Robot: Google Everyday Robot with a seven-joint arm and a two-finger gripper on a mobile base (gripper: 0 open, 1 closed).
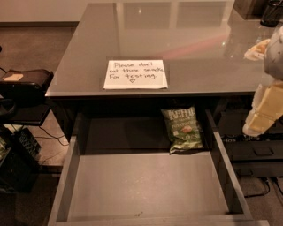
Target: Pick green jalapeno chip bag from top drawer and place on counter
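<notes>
The green jalapeno chip bag [183, 129] stands upright at the back right of the open top drawer [146, 185], partly under the counter's edge. The counter [177, 39] is a glossy grey top with a white handwritten note [135, 74] near its front edge. My gripper [264, 110] shows at the right edge of the view, pale and blurred, to the right of the drawer's right wall and well apart from the bag. It holds nothing that I can see.
A dark bag on a low stand [24, 81] sits left of the counter, with cables and black equipment [17, 154] on the floor below. Dark shelving [256, 150] lies right of the drawer. A dark object [272, 13] stands at the counter's far right corner.
</notes>
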